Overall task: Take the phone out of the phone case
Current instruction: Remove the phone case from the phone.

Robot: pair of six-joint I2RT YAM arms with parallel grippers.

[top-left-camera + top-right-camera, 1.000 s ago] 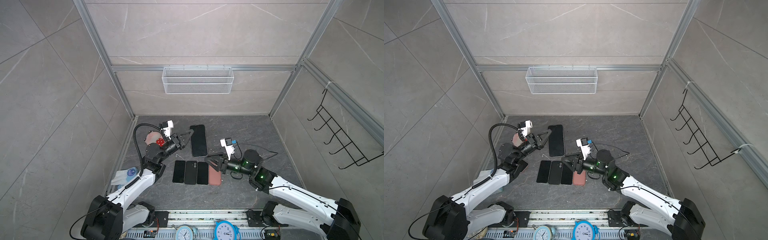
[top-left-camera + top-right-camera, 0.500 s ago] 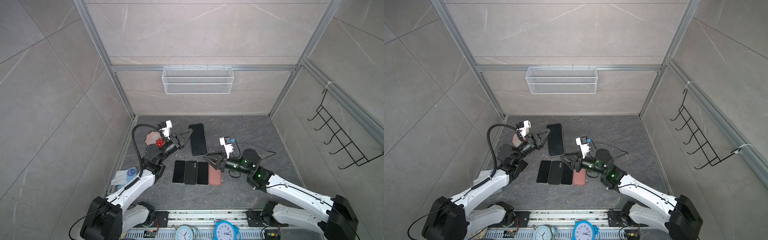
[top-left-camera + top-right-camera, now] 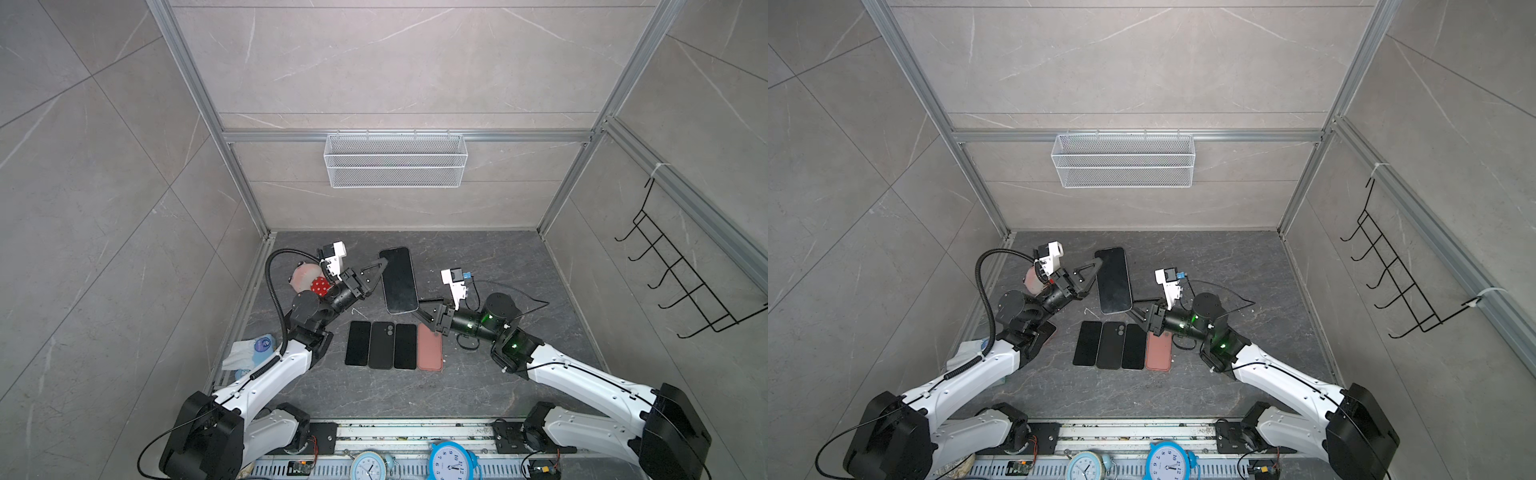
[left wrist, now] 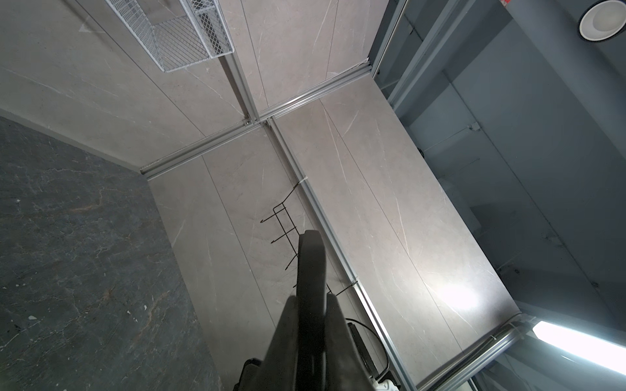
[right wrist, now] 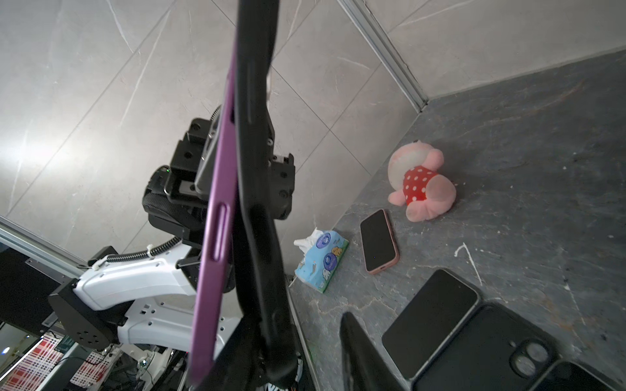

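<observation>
Top views, phone (image 3: 399, 280): in both top views it sits over its phone case (image 3: 1113, 280), screen up, held above the dark floor (image 3: 478, 374) between the two arms.
Top views, left gripper (image 3: 383, 262): at the far left edge of the phone, fingers pressed together on that edge.
Top views, right gripper (image 3: 420, 308): at the phone's near right corner, fingers partly spread to either side of the corner.
Top views, floor row: three dark phones (image 3: 382, 345) lie side by side, with a pink case (image 3: 430, 353) touching the rightmost one.
Left wrist, left gripper (image 4: 311, 298): the fingers pinch a thin black edge of the phone case (image 4: 310, 257).
Right wrist, phone (image 5: 216, 220): its purple side shows beside the black phone case (image 5: 254, 135), with a narrow gap between them.
Right wrist, right gripper (image 5: 308, 338): jaws apart, and floor shows between one finger (image 5: 359, 355) and the case. Whether the other finger touches the case I cannot tell.
Right wrist, floor: a plush toy (image 5: 420, 182), a tissue pack (image 5: 321, 260) and a pink-cased phone (image 5: 378, 240).
</observation>
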